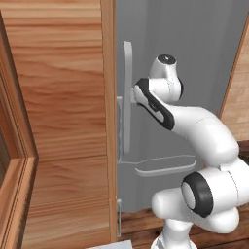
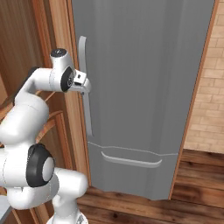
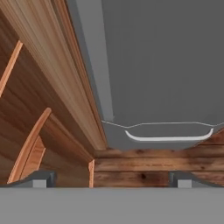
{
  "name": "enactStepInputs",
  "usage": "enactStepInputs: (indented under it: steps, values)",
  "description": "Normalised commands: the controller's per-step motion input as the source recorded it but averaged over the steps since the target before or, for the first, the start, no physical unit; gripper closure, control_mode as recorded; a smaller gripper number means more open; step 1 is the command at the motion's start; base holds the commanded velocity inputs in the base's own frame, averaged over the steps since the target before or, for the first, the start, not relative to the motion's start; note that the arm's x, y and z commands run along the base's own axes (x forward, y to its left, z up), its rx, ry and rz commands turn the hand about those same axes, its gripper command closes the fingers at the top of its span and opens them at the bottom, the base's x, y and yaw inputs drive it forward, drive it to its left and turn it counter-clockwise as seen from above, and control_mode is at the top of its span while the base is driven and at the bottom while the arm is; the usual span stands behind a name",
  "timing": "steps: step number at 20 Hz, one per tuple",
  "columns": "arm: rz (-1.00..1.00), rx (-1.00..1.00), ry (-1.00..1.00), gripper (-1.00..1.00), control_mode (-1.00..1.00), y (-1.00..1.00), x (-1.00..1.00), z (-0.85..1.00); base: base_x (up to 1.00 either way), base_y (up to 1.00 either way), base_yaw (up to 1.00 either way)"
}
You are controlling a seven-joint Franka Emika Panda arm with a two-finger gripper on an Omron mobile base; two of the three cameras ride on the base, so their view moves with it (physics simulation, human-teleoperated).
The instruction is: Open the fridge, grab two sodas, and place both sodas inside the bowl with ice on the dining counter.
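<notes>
Just claw [image 2: 86, 85] beside fridge handle [image 2: 85, 87]

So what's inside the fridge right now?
Can't tell. The fridge door is shut, so its plain grey front covers any shelves or sodas. Outside, the long vertical handle shows, with the open claw at it.

Closed grey fridge [image 1: 194, 58], hand [image 1: 132, 97] at its vertical handle [image 1: 127, 97], wooden panel [image 1: 58, 121] left
</notes>
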Motion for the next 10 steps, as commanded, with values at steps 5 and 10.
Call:
enactStepInputs:
  steps: [5, 10]
  values:
    - [0.00, -0.03, 0.00, -1.00, -1.00, 0.21, 0.60, -0.07, 0.00, 0.00, 0.00]
    - [0.04, -0.07, -0.02, -1.00, -1.00, 0.12, 0.31, -0.12, 0.00, 0.00, 0.00]
